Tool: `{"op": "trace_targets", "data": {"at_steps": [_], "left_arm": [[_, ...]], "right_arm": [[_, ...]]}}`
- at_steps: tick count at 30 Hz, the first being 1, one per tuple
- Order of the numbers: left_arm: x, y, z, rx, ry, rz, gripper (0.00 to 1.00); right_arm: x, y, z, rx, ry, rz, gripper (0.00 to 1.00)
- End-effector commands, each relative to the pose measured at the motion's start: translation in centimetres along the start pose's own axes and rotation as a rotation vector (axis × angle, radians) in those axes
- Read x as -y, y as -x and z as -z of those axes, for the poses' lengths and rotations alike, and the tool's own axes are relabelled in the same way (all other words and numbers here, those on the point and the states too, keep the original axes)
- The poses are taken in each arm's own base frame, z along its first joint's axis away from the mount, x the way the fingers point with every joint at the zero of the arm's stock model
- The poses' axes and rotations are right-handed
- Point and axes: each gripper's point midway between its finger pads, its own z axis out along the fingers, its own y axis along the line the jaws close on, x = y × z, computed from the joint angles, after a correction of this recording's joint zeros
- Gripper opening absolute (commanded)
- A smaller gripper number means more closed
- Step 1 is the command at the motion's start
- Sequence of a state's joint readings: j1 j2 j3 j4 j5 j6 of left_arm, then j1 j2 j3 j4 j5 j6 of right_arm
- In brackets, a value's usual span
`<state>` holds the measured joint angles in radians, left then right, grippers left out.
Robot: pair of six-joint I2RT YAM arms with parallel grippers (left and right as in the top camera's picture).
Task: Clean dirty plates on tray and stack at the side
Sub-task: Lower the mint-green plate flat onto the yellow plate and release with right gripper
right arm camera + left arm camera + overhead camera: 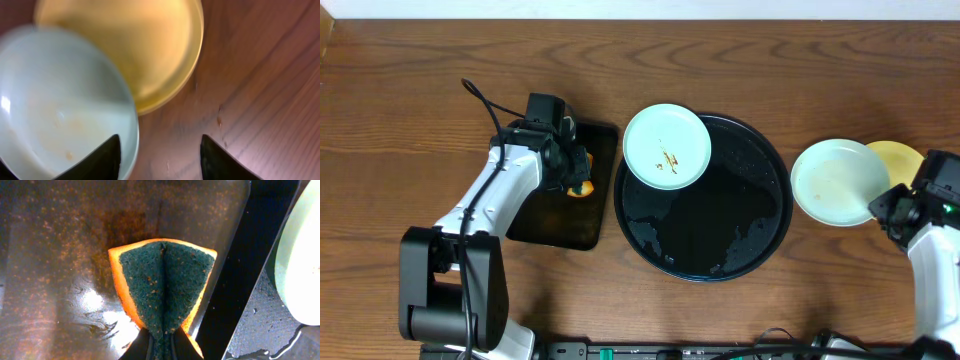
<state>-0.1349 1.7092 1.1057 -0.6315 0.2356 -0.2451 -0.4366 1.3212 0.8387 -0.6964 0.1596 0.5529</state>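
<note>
plates (666,147) (832,182) (898,160): 3 | round tray (720,215): 1 | rectangular tray (555,225): 1 | sponge (162,285): 1

round tray (720,240): glossy black, pale wet flecks
plate on tray rim (667,147): pale mint, brown-yellow smears in the middle
mint plate on table (830,183): pale mint-white, faint tan marks
yellow plate (902,158): pale yellow, plain
sponge (162,287): orange body, dark teal-green face, pale specks
rectangular tray (558,222): black, brownish speckle
tabletop (410,100): brown wood grain
</note>
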Motion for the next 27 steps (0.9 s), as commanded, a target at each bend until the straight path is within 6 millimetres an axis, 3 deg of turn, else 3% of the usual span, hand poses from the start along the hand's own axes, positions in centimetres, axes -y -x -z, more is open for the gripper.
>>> {"op": "trace_targets", "data": {"at_steps": [1,10,20,27], "left_arm": [[-0.1,-0.1,0.0,-0.002,0.006,-0.014,0.08],[-0.1,-0.2,0.0,-0.003,0.006,-0.014,0.08],[-0.1,-0.3,0.1,-0.009,0.008,-0.012,0.08],[-0.1,-0.3,0.1,-0.009,0.008,-0.012,0.09]], "right_arm": [[-0.9,-1.0,-1.0,-0.085,0.043,0.023,0.53],[-0.9,-3.1,-4.3,-0.204,0.007,0.043,0.40],[-1.8,-1.9,-5.3,-0.160,0.034,0.037,0.01],[-2.7,-1.1,-5.1,-0.130,0.078,0.032,0.01]]}}
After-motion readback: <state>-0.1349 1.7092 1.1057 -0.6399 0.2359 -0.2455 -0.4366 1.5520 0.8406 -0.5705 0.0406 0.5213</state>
